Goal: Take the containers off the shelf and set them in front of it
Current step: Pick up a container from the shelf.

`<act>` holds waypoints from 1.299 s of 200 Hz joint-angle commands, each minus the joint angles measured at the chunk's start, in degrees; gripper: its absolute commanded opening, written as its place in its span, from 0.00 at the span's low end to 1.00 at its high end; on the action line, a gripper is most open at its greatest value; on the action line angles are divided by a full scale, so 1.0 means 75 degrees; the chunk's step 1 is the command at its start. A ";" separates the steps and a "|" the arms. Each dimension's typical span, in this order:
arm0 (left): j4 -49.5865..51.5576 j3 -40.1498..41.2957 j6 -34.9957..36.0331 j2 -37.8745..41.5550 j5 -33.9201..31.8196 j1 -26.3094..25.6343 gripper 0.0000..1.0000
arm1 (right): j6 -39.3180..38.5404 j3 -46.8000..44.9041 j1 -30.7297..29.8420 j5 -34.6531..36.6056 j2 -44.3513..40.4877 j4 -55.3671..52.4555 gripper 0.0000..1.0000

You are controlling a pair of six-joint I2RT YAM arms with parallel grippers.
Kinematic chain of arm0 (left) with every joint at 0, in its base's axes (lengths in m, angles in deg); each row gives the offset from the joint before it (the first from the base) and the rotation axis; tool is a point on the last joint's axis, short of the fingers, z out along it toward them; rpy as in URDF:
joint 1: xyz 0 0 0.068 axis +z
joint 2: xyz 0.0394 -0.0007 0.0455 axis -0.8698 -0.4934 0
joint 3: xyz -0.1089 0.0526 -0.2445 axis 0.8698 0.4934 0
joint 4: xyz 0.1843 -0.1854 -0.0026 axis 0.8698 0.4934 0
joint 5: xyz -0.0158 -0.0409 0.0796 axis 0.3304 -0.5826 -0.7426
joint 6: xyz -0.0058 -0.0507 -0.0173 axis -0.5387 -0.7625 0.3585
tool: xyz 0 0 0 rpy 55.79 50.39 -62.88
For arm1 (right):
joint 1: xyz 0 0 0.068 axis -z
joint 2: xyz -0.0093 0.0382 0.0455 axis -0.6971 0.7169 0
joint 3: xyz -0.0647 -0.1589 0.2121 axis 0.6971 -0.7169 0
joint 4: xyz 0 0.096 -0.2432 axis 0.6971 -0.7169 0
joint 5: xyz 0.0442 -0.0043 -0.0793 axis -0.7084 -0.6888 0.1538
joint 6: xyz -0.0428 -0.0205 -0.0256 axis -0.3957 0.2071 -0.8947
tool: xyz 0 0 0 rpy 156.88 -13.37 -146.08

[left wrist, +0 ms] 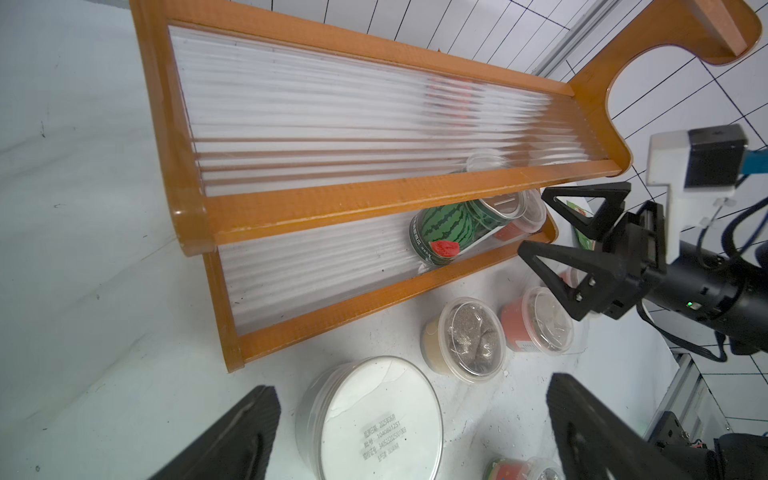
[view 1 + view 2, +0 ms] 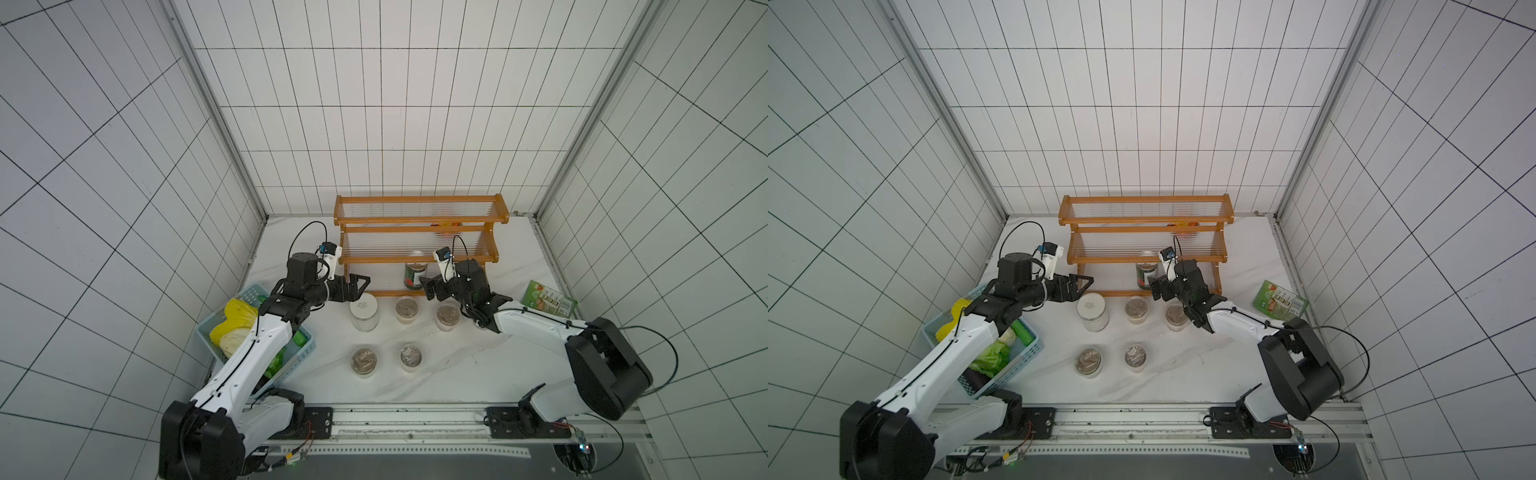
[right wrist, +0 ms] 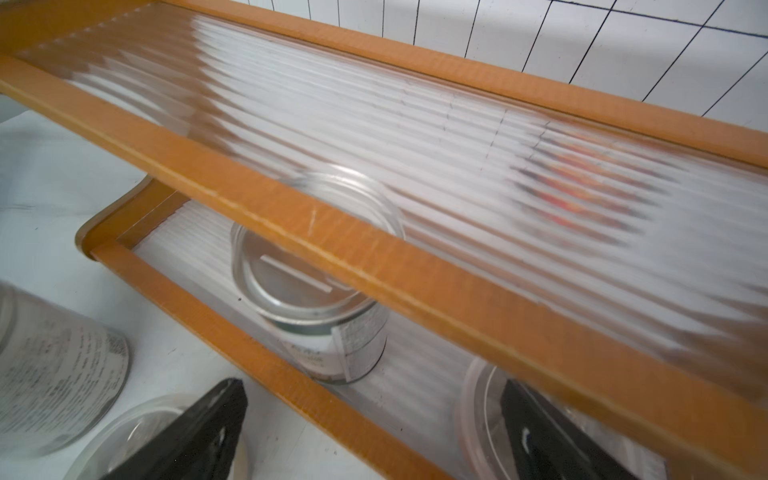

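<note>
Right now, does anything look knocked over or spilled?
No, nothing stands out. The watermelon tin can stands upright on the lowest tier of the shelf, and the lidded cups before it stand upright too. Only an orange-red blur behind the slats is unclear.

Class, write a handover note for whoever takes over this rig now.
Left gripper open, by the white-lidded clear jar. Right gripper open, by the green-red tin can.
Done: jar and five small clear lidded cups stand on the table before the orange-brown stepped shelf.
Left: can and one red-banded clear cup on the lowest tier; a red-orange blur behind the middle slats may be another.
</note>
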 commanded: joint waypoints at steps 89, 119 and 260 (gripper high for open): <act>-0.0101 0.0062 0.0005 0.0254 -0.0134 0.0030 0.98 | 0.0180 0.1255 0.0053 -0.0396 0.1749 0.1853 0.99; -0.0150 0.0052 -0.0011 0.0182 -0.0094 0.0030 0.98 | 0.0126 0.1734 -0.0224 0.0658 0.2166 0.1957 0.99; -0.0264 0.0094 0.0050 0.0031 -0.0093 0.0030 0.98 | 0.0577 0.1723 -0.0684 0.1854 0.2556 0.2427 0.69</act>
